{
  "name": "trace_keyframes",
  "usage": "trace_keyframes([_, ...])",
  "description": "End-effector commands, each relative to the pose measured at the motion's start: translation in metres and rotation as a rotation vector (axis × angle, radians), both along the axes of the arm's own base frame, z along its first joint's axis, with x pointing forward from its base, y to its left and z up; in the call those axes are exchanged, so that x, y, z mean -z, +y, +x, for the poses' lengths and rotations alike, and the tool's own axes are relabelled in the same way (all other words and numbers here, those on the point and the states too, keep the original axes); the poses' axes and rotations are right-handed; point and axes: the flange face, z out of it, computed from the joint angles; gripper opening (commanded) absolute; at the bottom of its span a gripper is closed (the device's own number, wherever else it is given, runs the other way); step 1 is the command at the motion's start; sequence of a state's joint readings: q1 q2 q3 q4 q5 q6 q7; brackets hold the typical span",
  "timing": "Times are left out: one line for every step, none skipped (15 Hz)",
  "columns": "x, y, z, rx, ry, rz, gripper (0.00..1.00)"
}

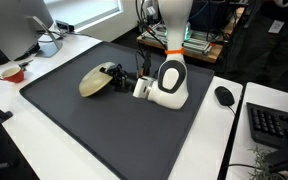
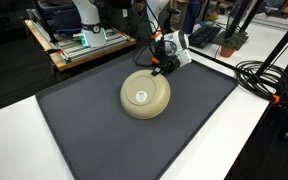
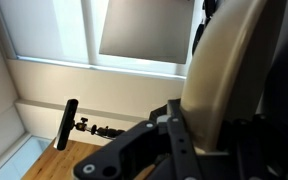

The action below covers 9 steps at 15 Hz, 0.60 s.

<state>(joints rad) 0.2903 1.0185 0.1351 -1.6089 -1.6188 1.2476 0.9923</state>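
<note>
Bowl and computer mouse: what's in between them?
The robot's gripper, closed on the bowl at its rim, and its white wrist lie between, then some dark mat before the mouse. An exterior view shows it.

A mouse (image 1: 224, 95) and a keyboard (image 1: 276, 125) lie beside a black mat (image 1: 104, 135). A red cup (image 1: 12, 72) stands near a monitor (image 1: 19, 25).

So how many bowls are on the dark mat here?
1. The beige bowl sits bottom-up and tilted on the mat, with its rim in the claw. The arm may hide a small patch behind it.
</note>
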Motion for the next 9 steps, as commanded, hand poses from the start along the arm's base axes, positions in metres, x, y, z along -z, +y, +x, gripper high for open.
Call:
trace_keyframes([-0.002,-0.001,0.002,0.0,-0.015,-0.025,0.02])
trace_keyframes([-0.002,-0.003,0.005,-0.002,-0.02,-0.047,0.02])
trace_keyframes([0.0,-0.007,0.007,-0.001,-0.027,-0.072,0.02])
trace_keyframes([0.001,-0.01,0.01,-0.001,-0.023,-0.085,0.02])
trace_keyframes([0.002,-0.013,0.011,-0.002,-0.028,-0.102,0.02])
trace_keyframes([0.004,-0.016,0.013,0.0,-0.026,-0.113,0.02])
trace_keyframes([0.007,-0.018,0.014,-0.001,-0.023,-0.118,0.02])
trace_keyframes([0.009,-0.021,0.016,0.006,-0.025,-0.128,0.02])
trace_keyframes([0.01,-0.023,0.017,0.011,-0.024,-0.127,0.02])
